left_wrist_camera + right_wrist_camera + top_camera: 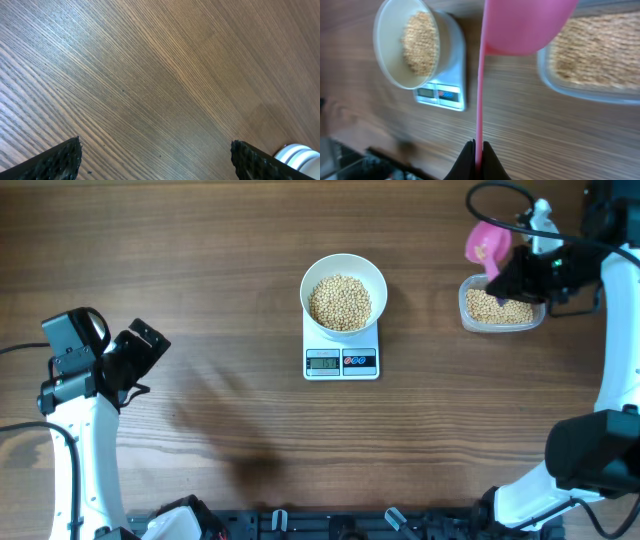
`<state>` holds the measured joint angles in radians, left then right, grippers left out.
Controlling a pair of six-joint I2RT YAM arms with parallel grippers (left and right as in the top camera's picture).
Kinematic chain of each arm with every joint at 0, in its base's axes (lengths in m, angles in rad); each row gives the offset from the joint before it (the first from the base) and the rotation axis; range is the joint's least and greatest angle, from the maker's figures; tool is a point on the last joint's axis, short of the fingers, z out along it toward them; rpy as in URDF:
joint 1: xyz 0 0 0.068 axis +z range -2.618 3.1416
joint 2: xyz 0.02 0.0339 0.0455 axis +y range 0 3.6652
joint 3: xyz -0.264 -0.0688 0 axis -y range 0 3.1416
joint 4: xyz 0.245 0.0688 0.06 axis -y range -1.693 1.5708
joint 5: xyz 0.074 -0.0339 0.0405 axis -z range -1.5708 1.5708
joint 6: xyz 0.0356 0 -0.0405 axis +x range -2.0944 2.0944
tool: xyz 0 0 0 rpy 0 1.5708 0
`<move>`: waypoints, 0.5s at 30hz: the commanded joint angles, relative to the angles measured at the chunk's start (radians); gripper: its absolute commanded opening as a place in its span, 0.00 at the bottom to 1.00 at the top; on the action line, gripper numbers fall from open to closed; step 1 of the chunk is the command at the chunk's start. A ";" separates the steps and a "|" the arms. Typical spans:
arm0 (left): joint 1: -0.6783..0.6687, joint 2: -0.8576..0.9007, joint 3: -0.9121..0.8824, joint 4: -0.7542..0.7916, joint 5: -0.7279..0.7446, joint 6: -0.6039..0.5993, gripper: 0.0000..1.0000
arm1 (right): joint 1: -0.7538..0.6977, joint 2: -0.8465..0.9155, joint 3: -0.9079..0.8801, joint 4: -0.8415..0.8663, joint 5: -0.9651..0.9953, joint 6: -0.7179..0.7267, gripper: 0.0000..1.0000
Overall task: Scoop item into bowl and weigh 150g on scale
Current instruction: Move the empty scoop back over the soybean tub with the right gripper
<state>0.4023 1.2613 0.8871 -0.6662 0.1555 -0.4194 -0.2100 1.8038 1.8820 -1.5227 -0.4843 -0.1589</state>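
The white bowl (322,270) stands on the scale (342,363) at mid-table, filled with pale-tan beans (340,302). At the far right my right gripper (522,275) is shut on the thin handle of a pink scoop (487,242), which hangs by the far left corner of a clear tub (500,312) of beans; something tan shows inside the scoop. The right wrist view has the scoop's underside (525,25), the pinched handle (480,100), my right gripper (479,150), the bowl (382,45) and the scale (442,95). My left gripper (140,350) (155,150) is open over bare wood.
The clear tub (555,85) sits right of the scale with a strip of bare wood between them. The right arm's base (590,455) is at the lower right, the left arm's base (85,430) at the lower left. A dark rail (330,525) runs along the front edge.
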 commanded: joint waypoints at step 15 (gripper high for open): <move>0.006 -0.001 -0.003 0.003 0.011 0.020 1.00 | -0.036 -0.012 -0.046 0.032 0.488 -0.021 0.04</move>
<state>0.4023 1.2613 0.8871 -0.6662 0.1558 -0.4194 -0.2432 1.8042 1.8736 -1.5009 -0.0761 -0.1623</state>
